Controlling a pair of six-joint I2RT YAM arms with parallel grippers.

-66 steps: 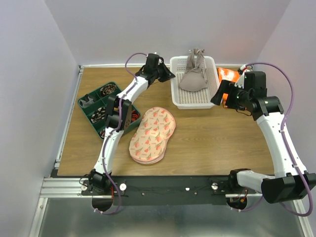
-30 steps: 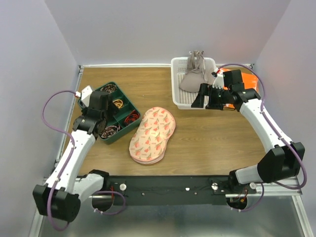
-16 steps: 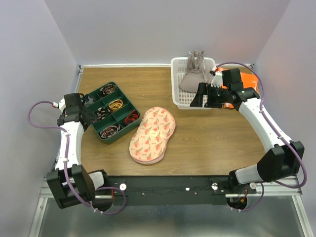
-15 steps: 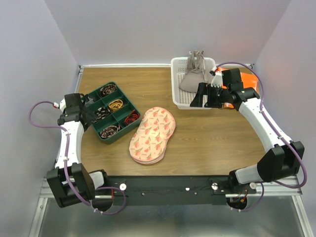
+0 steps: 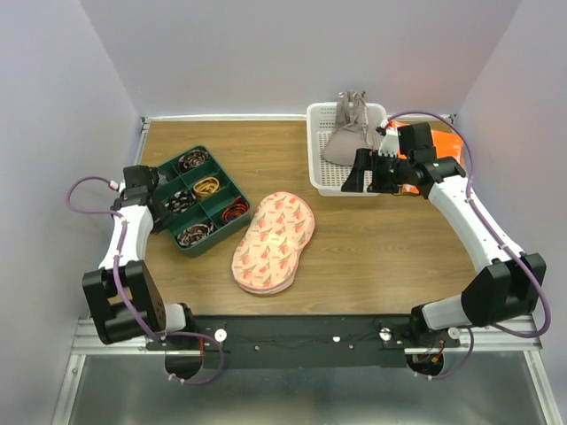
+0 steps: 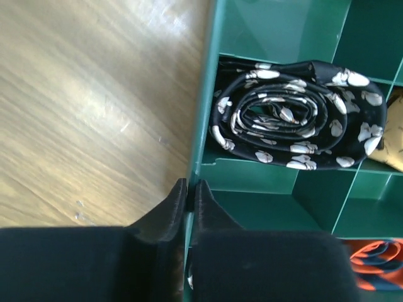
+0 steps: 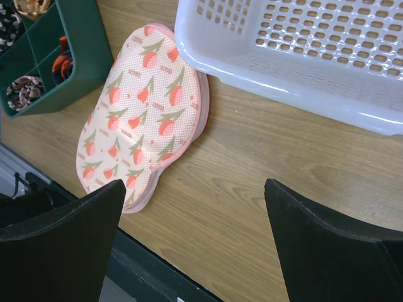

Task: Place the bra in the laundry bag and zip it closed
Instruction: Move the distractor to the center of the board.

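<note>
In the white basket [image 5: 312, 150], well apart from the flat laundry bag [image 5: 273, 241], expect the heaped bra [image 5: 347, 142] to handle soft, light and limp; pinch a cup's bunched fabric. Note right gripper [image 7: 195, 192] gaping wide, empty, beside the basket; left gripper [image 6: 189, 189] nearly closed astride the green tray [image 6: 203, 94] wall. Cannot tell its grip, nor the bag's zipper pull.

Bright, even light; glare on wood, near tools blurred

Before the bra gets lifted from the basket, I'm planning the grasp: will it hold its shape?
Probably not: the bra lies slumped in the white basket, so it likely droops. Its thin straps, bunched at the far rim, may trail or snag. It looks light.
</note>
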